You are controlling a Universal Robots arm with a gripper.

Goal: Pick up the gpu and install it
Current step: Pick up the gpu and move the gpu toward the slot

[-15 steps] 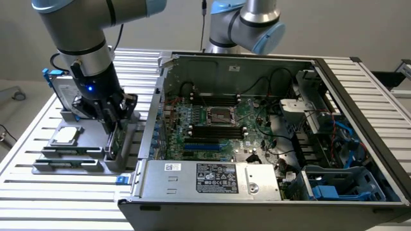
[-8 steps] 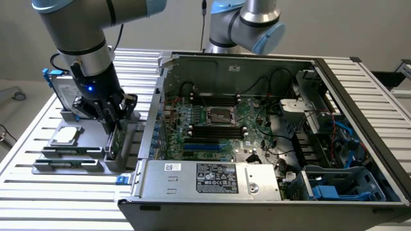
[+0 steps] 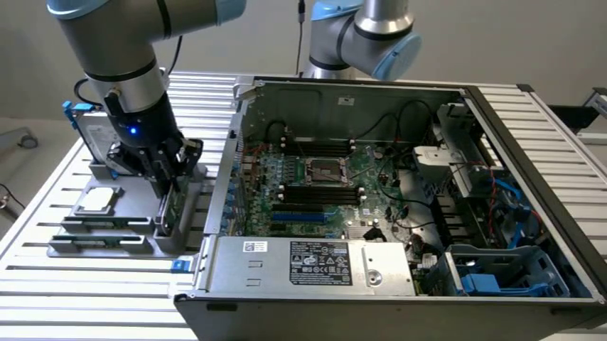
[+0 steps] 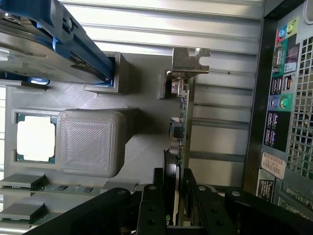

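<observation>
Here, fingers (image 4: 151, 205) clasp the gpu (image 4: 181, 127), upright in its grey holder (image 4: 142, 147) on the slatted table (image 3: 57, 284).

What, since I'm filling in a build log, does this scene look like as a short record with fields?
Card: thin green gpu card with black cooler and silver end bracket, standing on edge in its holder slot, not installed
Claw: closed on the card, one finger on each face
Holder: grey plastic holder tray, on the exterior view's left of the case
Case: open black computer case lying on its side, green motherboard exposed
Also in holder: silver hard drive with blue side rails
Surface: slatted metal table
</observation>
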